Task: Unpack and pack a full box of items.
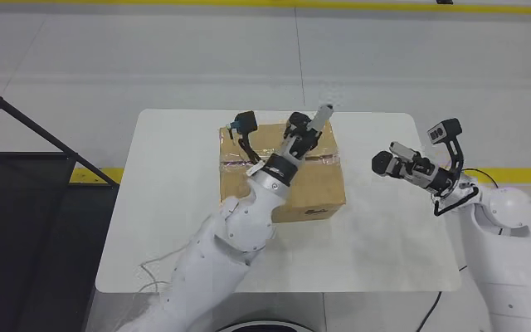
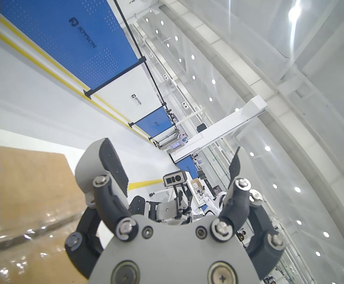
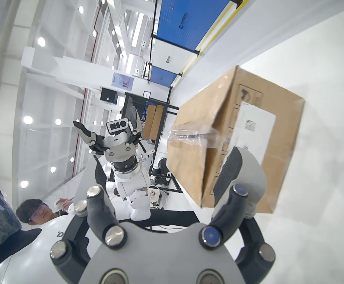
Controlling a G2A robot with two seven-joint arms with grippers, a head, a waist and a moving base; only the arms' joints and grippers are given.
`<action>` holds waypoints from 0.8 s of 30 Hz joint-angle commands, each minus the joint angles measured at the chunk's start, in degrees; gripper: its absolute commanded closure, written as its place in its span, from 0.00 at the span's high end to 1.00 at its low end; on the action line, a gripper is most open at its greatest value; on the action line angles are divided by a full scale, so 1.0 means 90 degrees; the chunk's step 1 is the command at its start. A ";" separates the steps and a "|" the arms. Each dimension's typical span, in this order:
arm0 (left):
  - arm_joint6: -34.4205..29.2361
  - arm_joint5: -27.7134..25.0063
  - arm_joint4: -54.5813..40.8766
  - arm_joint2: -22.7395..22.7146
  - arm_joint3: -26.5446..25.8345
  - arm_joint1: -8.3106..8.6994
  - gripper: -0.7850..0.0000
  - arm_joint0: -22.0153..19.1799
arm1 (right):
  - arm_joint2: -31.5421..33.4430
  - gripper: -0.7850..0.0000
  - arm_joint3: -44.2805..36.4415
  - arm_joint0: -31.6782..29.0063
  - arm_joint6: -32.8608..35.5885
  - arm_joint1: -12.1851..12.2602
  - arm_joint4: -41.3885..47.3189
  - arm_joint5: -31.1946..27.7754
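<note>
Your left gripper [image 1: 271, 127] hangs wide open, empty, over the box [image 1: 319, 187]; its taped seam runs left-right; your right gripper [image 1: 380, 163], spread and empty, sits farther right.

Bright ceiling lamps [image 2: 294, 13] throw glare on tape [image 3: 193, 135] across the box [image 3: 199, 107].

A closed cardboard box [image 1: 319, 187] sits toward the far side of a white table [image 1: 166, 216]. The left arm stretches across the box from the near side, with the left gripper [image 1: 308, 124] above the box's far edge. The right gripper [image 1: 387, 159] hovers over the table to the right of the box, pointing toward it.
</note>
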 commanded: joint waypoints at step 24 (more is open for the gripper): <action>-0.5033 -0.0897 -0.1404 -0.4299 -0.0305 0.0831 1.00 0.2438 | -0.2851 1.00 0.2246 0.2218 -0.0221 -0.0801 0.0638 0.0098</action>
